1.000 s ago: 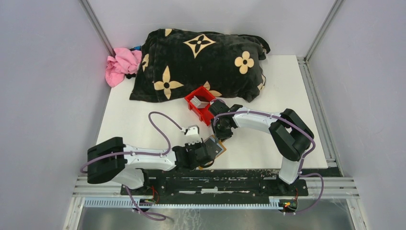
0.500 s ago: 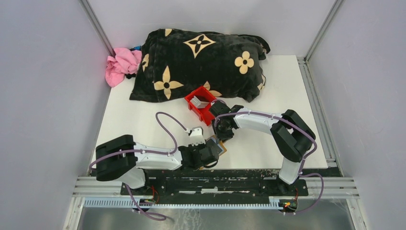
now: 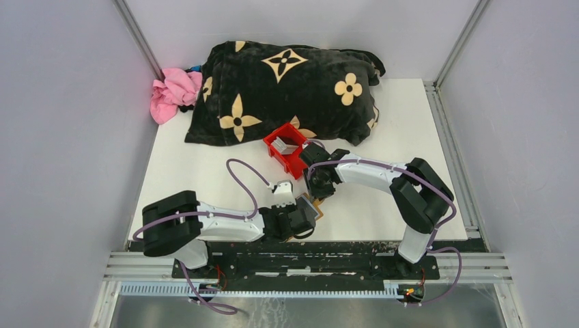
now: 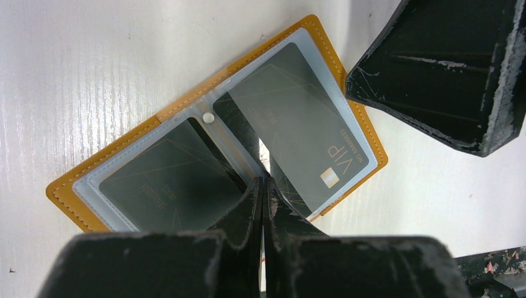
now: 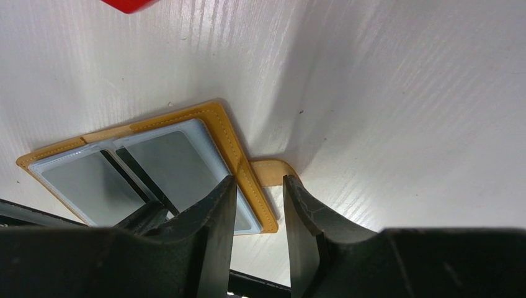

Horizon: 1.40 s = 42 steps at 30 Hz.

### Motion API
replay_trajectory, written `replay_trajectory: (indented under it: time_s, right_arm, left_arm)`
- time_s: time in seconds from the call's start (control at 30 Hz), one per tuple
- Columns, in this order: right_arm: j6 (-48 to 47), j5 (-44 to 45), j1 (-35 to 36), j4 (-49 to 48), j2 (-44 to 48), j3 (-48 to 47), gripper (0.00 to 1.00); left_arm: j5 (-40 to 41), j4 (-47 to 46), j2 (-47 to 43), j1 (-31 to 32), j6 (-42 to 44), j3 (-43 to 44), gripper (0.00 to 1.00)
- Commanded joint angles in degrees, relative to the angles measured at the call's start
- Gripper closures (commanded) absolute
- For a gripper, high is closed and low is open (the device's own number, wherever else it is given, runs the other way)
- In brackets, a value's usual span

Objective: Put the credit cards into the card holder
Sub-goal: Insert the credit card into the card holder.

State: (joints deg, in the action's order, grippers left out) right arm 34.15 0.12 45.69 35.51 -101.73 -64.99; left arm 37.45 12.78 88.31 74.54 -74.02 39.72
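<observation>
Shows holder [image 4: 217,155] lying open and flat on counter [image 4: 93,62], inside face up, close to near edge, between both claws. Carries two dark grey cards [image 4: 291,136] in clear pockets, one per side; reads "VIP" on the one nearer right claw. Has a small snap stud at middle fold. Has tan tab [image 5: 273,171] sticking out from one edge, flat on counter.

Finds left claw [image 4: 263,192] clenched, fingertips pressed together with nothing between them. Points tips down at clear pocket right by middle fold, where both cards' inner edges meet. Cannot tell whether tips press or only touch.

Finds right claw [image 5: 259,186] released, jaws partly apart, straddling tab-side edge of holder. Sets one finger [image 5: 205,236] over stitched border and pocket corner, the other just beside tab over bare counter. Grasps nothing visible. Cannot tell whether those fingertips touch or hover.

Seen from top: brings both claws close together over holder, arms reaching in from either side. Places red bin [image 3: 292,166] just behind right claw, apart from holder. Holds spare cards [image 3: 285,145], grey-white, inside bin; count unclear. Heaps black blanket [image 3: 287,89] with tan flower prints across back of counter, just behind bin. Tucks pink cloth [image 3: 174,92] against blanket at back left.
</observation>
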Motion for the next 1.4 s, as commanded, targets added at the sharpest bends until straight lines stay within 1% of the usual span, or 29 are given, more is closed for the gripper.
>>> replay_trajectory:
  time_s: [0.0, 0.3, 0.57, 0.73, 0.87, 0.97, 1.1, 1.23, 1.37]
  right_arm:
    - [-0.84, 2.2, -0.32, 0.66, 1.82, -0.16, 0.6]
    - [-0.93, 3.47, -0.33, 0.48, 1.29, 0.48, 0.62]
    - [-1.11, 2.34, -0.35, 0.23, 0.01, 0.54, 0.63]
    - [-0.97, 1.47, -0.34, 0.19, -0.76, 0.0, 0.63]
    - [-0.93, 1.2, -0.34, 0.18, -1.0, -0.32, 0.63]
    - [-0.75, 1.26, -0.34, 0.11, -1.01, -0.56, 0.62]
    - [-0.41, 1.81, -0.71, -0.16, -0.73, -1.4, 0.62]
    - [-0.31, 1.73, -1.36, -0.43, 0.12, -2.47, 0.62]
    - [-0.31, 1.16, -1.63, -0.73, 0.77, -3.03, 0.62]
  left_arm:
    - [1.77, 2.58, 0.3, -0.19, 2.85, 0.88, 0.97]
    - [3.35, 3.52, -1.02, -0.18, 2.52, 0.79, 0.97]
    - [4.55, 4.03, -1.11, -0.76, 3.54, 1.6, 0.97]
    - [4.45, 0.68, -0.82, -1.52, 6.02, 1.8, 0.96]
    - [2.87, -2.43, -0.19, -3.94, 9.13, 2.36, 0.96]
    - [1.97, -3.02, 0.84, -5.87, 11.47, 3.54, 0.96]
    - [1.67, -3.11, 0.84, -6.73, 12.98, 4.47, 0.96]
    - [2.33, -1.12, -1.39, -6.89, 13.24, 5.01, 0.9]
    - [4.37, 3.64, -6.28, -6.92, 11.07, 5.47, 0.8]
